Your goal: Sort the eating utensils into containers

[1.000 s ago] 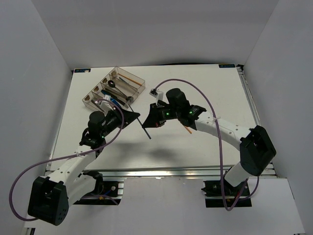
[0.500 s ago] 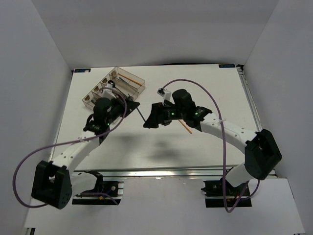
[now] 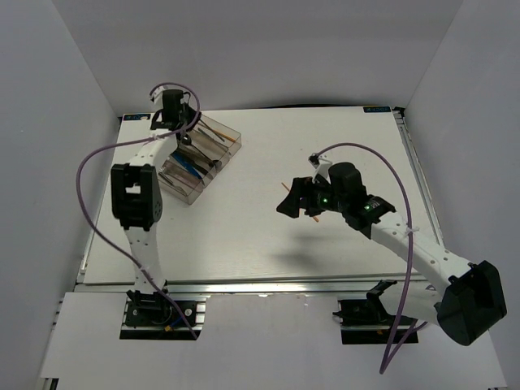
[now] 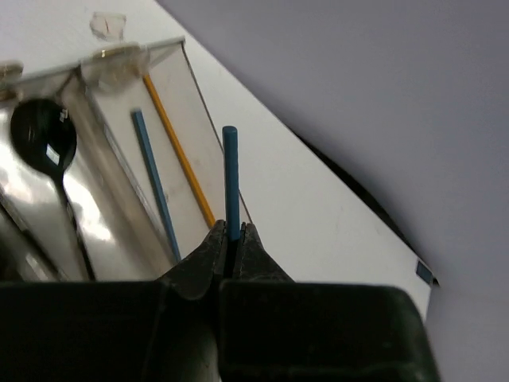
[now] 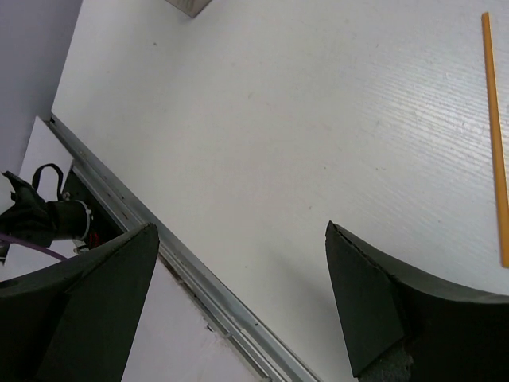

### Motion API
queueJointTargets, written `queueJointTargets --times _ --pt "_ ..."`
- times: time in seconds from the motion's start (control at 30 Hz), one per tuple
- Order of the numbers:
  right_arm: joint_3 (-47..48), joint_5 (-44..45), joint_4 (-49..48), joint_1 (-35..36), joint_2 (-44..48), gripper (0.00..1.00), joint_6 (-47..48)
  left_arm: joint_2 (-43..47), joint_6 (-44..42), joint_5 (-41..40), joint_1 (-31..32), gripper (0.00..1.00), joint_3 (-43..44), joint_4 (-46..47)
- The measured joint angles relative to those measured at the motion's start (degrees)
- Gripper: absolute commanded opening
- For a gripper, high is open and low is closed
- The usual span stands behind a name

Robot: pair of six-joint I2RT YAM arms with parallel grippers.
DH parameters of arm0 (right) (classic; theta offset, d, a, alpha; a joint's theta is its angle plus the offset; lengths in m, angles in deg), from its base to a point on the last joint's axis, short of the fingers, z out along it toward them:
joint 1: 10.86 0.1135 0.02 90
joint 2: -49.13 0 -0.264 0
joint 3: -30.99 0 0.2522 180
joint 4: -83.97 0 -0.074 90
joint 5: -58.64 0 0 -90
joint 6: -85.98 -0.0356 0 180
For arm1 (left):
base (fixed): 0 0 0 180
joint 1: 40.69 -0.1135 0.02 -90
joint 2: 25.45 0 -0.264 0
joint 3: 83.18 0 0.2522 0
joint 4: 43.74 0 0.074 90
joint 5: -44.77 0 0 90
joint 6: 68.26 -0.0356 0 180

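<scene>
At the back left of the desk [image 3: 244, 244] sits the clear tray [image 3: 193, 195]. The left jaws are by its far end, pinched tight on a blue chopstick [image 4: 231, 171] that sticks straight out from them. The tray's end slot holds a second blue stick [image 4: 155, 183] and a yellow stick [image 4: 179, 163] side by side, with a black spoon [image 4: 44, 143] in the slot next to it. Over on the right, the right jaws are spread wide with nothing in them, above the bare desk, and an orange chopstick [image 5: 495, 135] lies flat near them.
</scene>
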Motion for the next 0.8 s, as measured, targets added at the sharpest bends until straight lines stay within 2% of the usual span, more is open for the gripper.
queueJointTargets --times 0.13,0.23,0.27,0.37,0.4,0.5,0.73,0.77,0.8 --pt "-2.58 0.37 0.33 -0.09 0.92 0.89 0.02 -13.62 0.92 -0.63 -0.57 0.04 15.45 -3.32" --pt "-2.71 0.35 0.63 -0.09 0.55 0.89 0.44 -18.53 2.19 -0.59 -0.26 0.21 19.58 -4.68" --pt "-2.71 0.35 0.68 -0.09 0.52 0.89 0.66 -19.45 2.64 -0.5 -0.13 0.31 20.28 -4.79" --pt "-2.69 1.05 0.9 -0.09 0.52 0.89 1.68 -20.59 3.8 0.0 0.02 0.46 20.5 -5.4" --pt "-2.64 1.46 1.18 -0.11 0.48 0.89 2.14 -20.57 4.13 0.07 0.04 0.54 20.37 -5.29" --pt "-1.97 3.43 2.58 -0.13 -0.55 0.89 3.76 -19.02 4.76 0.07 0.26 0.64 17.94 -3.85" --pt "6.4 10.71 7.56 -0.85 -11.43 0.89 10.1 -11.54 4.02 0.2 0.31 0.74 10.62 -4.52" --pt "8.17 12.0 8.35 -1.09 -13.92 0.89 11.28 -9.75 3.32 0.2 0.31 0.84 9.81 -4.87" --pt "9.51 13.22 8.92 -1.31 -16.06 0.89 12.28 -7.28 2.4 0.17 0.31 0.98 8.76 -5.49"
